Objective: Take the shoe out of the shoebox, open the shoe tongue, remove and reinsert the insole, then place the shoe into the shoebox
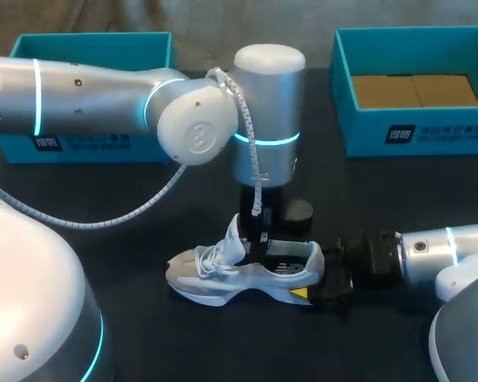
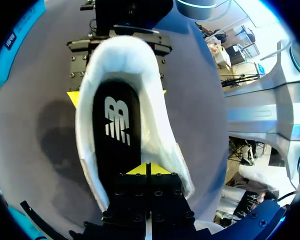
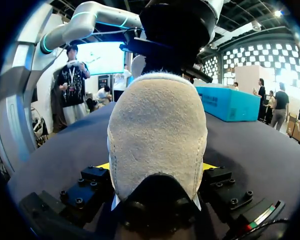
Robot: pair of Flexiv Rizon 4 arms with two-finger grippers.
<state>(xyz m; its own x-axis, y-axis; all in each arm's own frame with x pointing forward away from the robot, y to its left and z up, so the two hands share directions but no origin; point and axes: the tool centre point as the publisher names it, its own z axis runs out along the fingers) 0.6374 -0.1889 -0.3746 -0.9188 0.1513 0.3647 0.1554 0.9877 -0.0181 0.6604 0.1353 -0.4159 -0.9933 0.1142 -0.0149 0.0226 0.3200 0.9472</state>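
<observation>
A grey-and-white sneaker (image 1: 239,277) lies on its sole on the dark table, toe to the left. Its tongue (image 1: 234,237) stands pulled up. My left gripper (image 1: 262,245) comes straight down into the shoe's opening. In the left wrist view its yellow tips (image 2: 148,169) are shut together just above the black insole (image 2: 115,125), which lies flat inside the shoe. My right gripper (image 1: 323,282) reaches in from the right and clamps the heel (image 3: 157,135) from both sides, fingers wide apart. Its yellow fingertips (image 2: 73,97) press on the heel's flanks.
A teal shoebox (image 1: 95,40) stands at the back left, partly behind my left arm. A second teal box (image 1: 414,131) with brown cardboard inside stands at the back right. The black round thing (image 1: 293,213) just behind the shoe is part of my left hand.
</observation>
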